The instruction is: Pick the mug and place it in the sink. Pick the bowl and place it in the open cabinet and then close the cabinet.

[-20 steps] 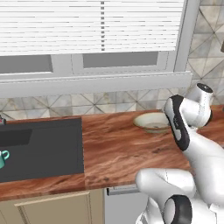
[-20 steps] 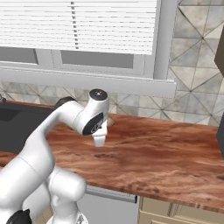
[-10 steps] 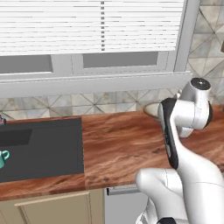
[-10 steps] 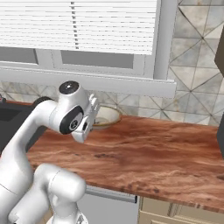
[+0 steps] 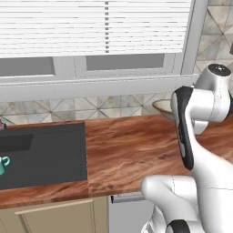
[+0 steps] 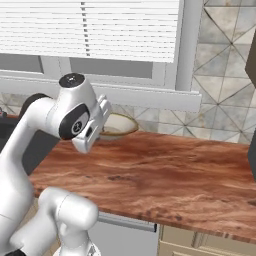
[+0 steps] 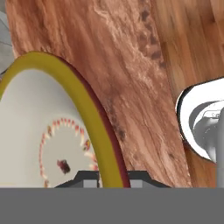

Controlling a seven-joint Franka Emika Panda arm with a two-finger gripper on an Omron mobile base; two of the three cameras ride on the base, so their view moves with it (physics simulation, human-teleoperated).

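Observation:
The bowl (image 7: 48,131) has an off-white inside and a yellow-tan rim, and it hangs tilted above the wooden counter (image 7: 144,65). My gripper (image 7: 111,177) is shut on its rim, one finger on each side. From the right base view, the bowl (image 6: 119,125) sticks out behind my hand, just in front of the tiled wall. In the left base view the bowl (image 5: 164,107) peeks out from behind my forearm. The teal mug (image 5: 3,164) stands in the black sink (image 5: 45,150) at far left. The cabinet is partly in view.
The wooden counter (image 5: 132,154) runs from the sink to the right. A window with white blinds (image 5: 95,27) and a sill stands behind it. A dark object (image 6: 251,60) shows at the right edge. Lower cabinet fronts (image 5: 54,216) sit under the counter.
The hand has risen from the counter and rolled over, carrying the bowl up with it. The mug has stayed in the sink.

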